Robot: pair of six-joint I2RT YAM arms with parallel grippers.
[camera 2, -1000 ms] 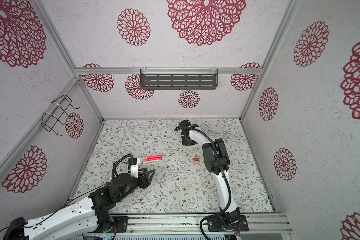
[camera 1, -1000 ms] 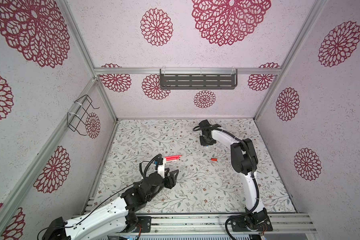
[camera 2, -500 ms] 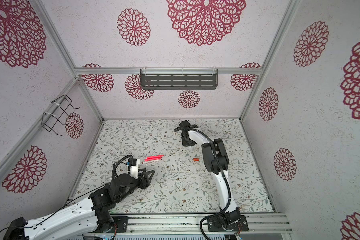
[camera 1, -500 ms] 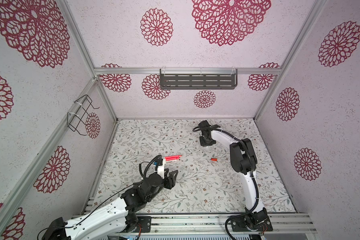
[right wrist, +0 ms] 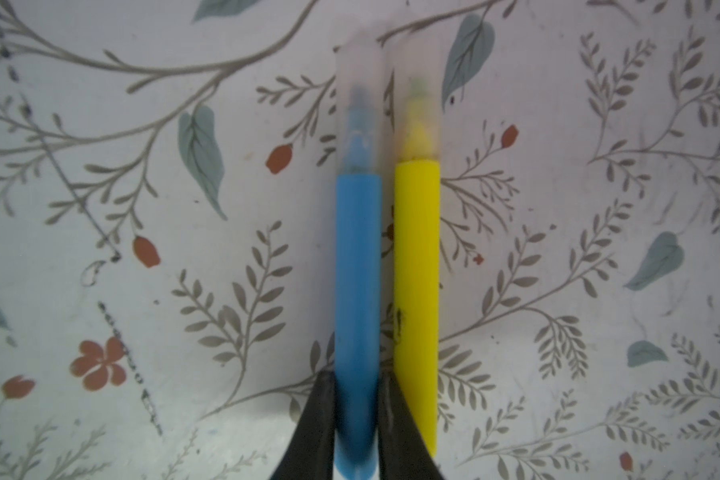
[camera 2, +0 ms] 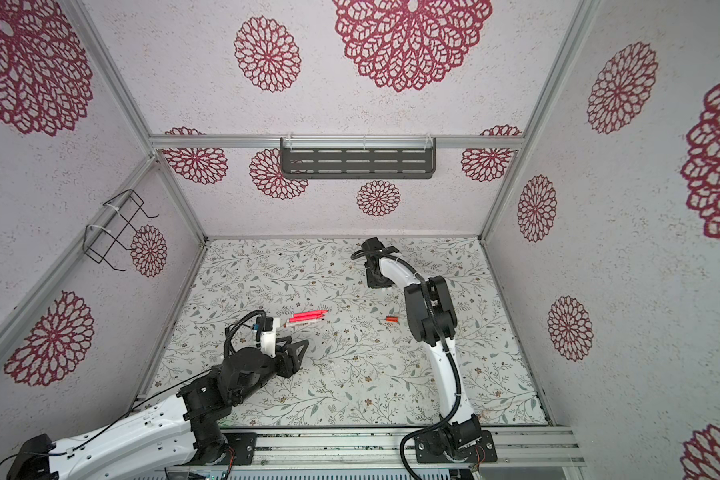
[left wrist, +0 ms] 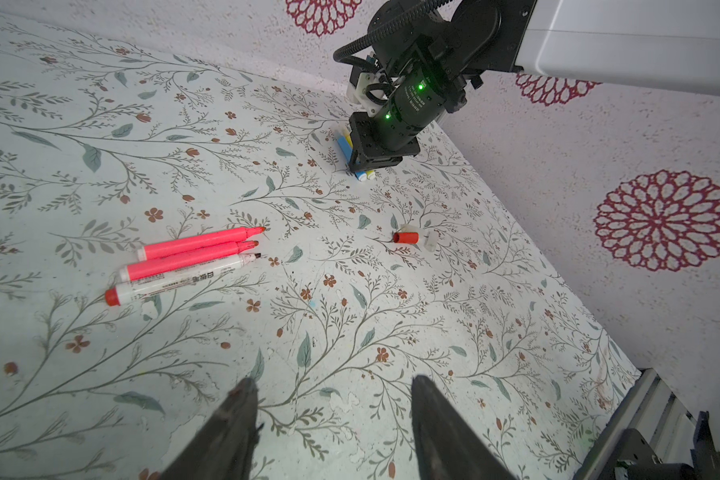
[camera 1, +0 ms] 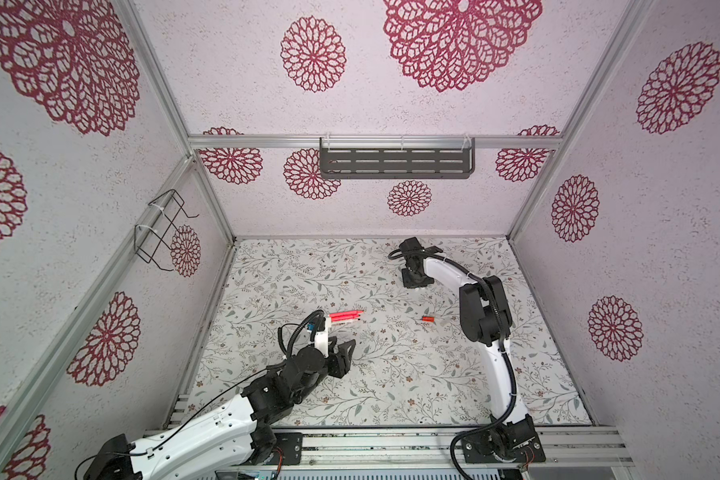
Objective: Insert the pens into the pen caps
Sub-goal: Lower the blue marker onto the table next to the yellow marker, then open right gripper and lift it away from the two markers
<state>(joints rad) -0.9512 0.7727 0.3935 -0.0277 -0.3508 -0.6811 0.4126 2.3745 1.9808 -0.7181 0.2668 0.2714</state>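
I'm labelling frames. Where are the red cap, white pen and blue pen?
red cap (left wrist: 406,237): left wrist view, middle of its side.
white pen (left wrist: 179,278): left wrist view, middle of its barrel.
blue pen (right wrist: 357,270): right wrist view, middle of its barrel.

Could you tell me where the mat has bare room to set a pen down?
Bare: the near mat between the left gripper and the right arm, and the far left corner behind the three uncapped pens. Crowded: around the red cap and clear caps, and where the right gripper holds the blue pen beside the yellow pen.
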